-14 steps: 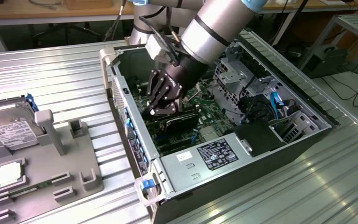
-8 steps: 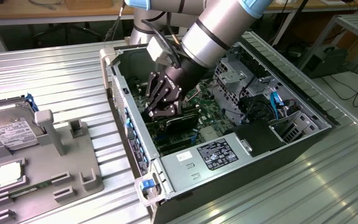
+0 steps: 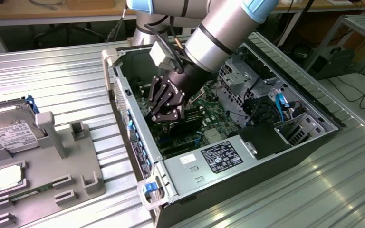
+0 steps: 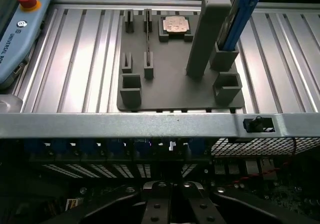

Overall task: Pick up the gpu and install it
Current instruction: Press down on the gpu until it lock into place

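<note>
The hand [image 4: 172, 206] sits closest to the wrist camera. Its black jointed fingers are drawn in tight together, cut off by the frame edge. In the exterior view the hand [image 3: 165, 114] reaches down inside the open computer case [image 3: 233, 190]. Just beneath its fingertips lies the gpu [image 3: 186, 127], a dark flat slab against the green motherboard [image 3: 205, 107]. Its fan and bracket are too shadowed to make out, and whether the fingers actually pinch it cannot be told.

The grey arm [image 3: 220, 33] hides part of the case's interior. A boxy silver power supply [image 3: 224, 156] with a black label fills the near corner of the case, and blue cables [image 3: 281, 102] curl by the drive bays.

Beyond the case's sheet-metal wall [image 4: 125, 124] a matte grey fixture tray [image 4: 170, 88] of blocky slots rests on the ribbed aluminium desk [image 4: 80, 48]. The tray carries a square processor chip [image 4: 175, 26] and a thin memory stick [image 4: 147, 33] seen edge-on. A silver hard drive [image 3: 8, 130] with a white label leans at the tray's far end. A pale blue pendant [image 4: 25, 28] is cropped at the corner.
</note>
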Tool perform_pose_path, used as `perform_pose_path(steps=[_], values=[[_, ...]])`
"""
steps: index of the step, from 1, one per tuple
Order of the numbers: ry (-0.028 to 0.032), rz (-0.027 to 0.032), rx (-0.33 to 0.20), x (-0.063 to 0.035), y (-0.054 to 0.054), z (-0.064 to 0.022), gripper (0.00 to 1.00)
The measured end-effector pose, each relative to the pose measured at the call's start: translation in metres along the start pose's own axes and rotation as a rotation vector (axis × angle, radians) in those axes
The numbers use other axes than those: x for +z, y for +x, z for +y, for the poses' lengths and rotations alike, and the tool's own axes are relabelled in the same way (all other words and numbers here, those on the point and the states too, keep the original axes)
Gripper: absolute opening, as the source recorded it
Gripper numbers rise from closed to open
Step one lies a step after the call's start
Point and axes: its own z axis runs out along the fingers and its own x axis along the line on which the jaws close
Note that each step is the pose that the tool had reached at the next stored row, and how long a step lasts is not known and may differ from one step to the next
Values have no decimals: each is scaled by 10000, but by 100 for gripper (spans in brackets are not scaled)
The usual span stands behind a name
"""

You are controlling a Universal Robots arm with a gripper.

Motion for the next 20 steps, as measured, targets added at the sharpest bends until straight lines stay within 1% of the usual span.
perform_pose_path(steps=[8,10,13,16,17,18,19,20], values=[[11,4,-5,33,-1,-21,11],[12,6,-4,29,-8,-26,11],[13,7,-10,9,-23,-55,11],[12,9,-14,-5,-31,-58,11],[22,10,-15,-7,-33,-59,11],[56,13,-17,-7,-35,-59,11],[128,18,-30,-6,-40,-60,11],[224,29,-47,-6,-44,-60,11]])
